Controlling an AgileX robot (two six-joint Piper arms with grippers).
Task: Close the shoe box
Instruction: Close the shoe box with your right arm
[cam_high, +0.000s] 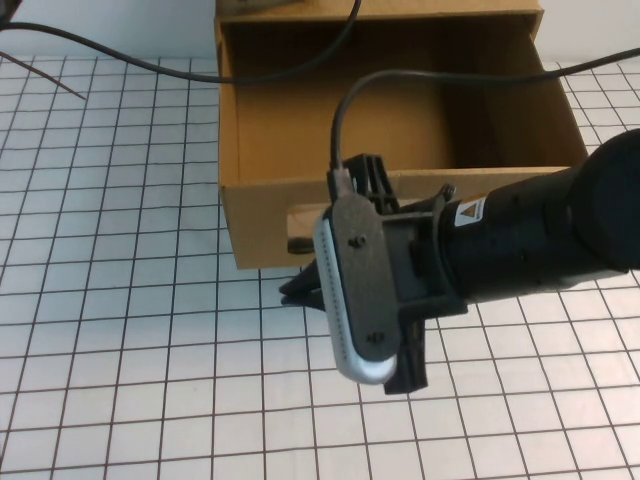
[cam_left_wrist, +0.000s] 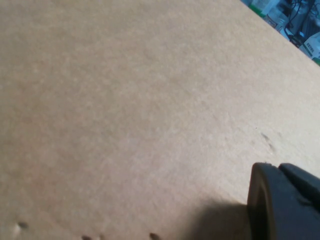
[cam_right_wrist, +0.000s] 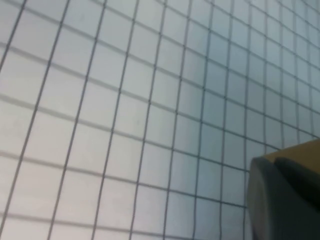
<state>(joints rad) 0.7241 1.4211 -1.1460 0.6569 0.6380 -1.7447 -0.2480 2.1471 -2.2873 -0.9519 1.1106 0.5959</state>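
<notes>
The shoe box (cam_high: 258, 222) is brown cardboard and its drawer stands pulled out toward me, open and empty inside. Part of the front window (cam_high: 300, 228) shows; the pull tab is hidden behind my right arm. My right gripper (cam_high: 298, 290) hangs well above the table just in front of the drawer's front wall, shut on nothing. In the right wrist view the right gripper (cam_right_wrist: 285, 200) sits over the gridded table beside a cardboard corner of the shoe box (cam_right_wrist: 302, 149). My left gripper (cam_left_wrist: 282, 205) is out of the high view, shut, close against a plain cardboard surface (cam_left_wrist: 125, 100).
The white gridded table (cam_high: 120, 350) spreads out to the left and in front of the box. A black cable (cam_high: 100, 55) runs across the far left and over the box's back. The wrist camera's own cable (cam_high: 400, 75) loops above the drawer.
</notes>
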